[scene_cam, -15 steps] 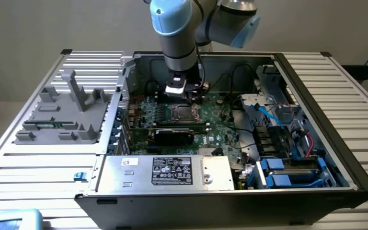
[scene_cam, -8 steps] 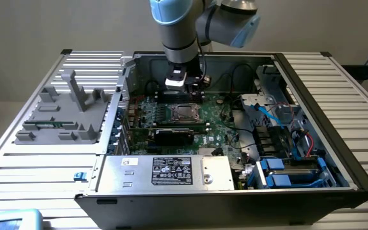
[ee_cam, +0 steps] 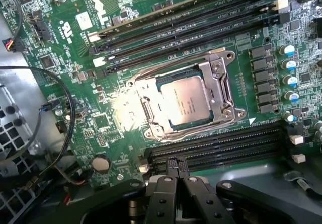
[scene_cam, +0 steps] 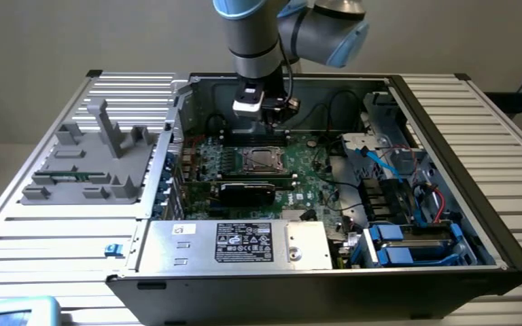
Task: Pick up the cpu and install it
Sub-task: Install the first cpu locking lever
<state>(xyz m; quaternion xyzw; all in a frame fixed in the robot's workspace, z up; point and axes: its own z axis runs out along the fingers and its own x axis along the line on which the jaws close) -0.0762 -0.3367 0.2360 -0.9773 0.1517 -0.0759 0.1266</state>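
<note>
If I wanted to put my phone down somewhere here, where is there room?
The slatted table is bare on the exterior view's right of the computer case, and in front of the grey tray on the left. Inside the case it is crowded: the cpu sits in its socket amid cables and slots, the arm above.

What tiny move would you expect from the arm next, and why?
Probably a short lift straight up, away from the board. The cpu already lies flat inside the socket frame, and the gripper hovers over the memory slots beside it, fingers together with nothing between them.
</note>
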